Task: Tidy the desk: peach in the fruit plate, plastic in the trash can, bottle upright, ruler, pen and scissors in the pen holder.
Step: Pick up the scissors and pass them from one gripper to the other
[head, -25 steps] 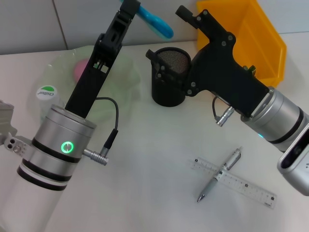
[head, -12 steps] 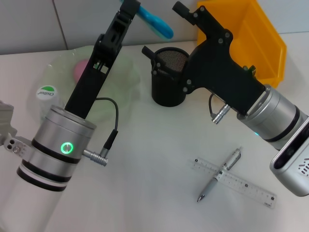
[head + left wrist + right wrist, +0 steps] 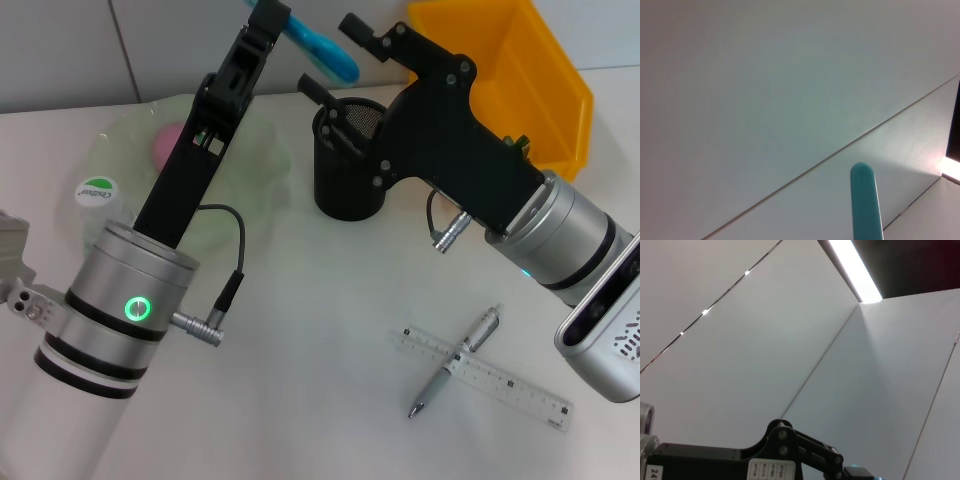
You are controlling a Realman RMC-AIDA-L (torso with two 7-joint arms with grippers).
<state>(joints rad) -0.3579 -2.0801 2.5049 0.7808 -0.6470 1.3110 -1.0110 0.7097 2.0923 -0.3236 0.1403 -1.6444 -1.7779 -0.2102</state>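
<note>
**A:** so where's the left tool (image 3: pixel 268 12) at? It's up high near the top edge of the head view, clamped on the scissors (image 3: pixel 322 45) by the look of it, with the teal handle sticking out to the right of it, above and a bit left of the pen holder (image 3: pixel 349 165). The left wrist view only shows a teal handle tip (image 3: pixel 864 200) against the wall.

**B:** and the right tool (image 3: pixel 335 58)? Fingers are apart, nothing between them. One finger sits over the near-left rim of the black mesh pen holder, the other is higher up, just beside the scissors handle. Can't tell if it touches.

**A:** pen holder is upright on the worktop (image 3: pixel 320 350), partly hidden behind the right arm. Yellow bin (image 3: pixel 540 90) is behind it on the right side.

**B:** peach (image 3: pixel 168 143) is the pink thing in the pale green fruit plate (image 3: pixel 250 170), half hidden by the left arm. The bottle (image 3: pixel 98 200) with the white-and-green cap is just left of the plate, looks like it's standing.

**A:** pen (image 3: pixel 455 362) and clear ruler (image 3: pixel 487 378) are lying on the worktop near the front right, pen crossed over the ruler, touching, well apart from the holder
</note>
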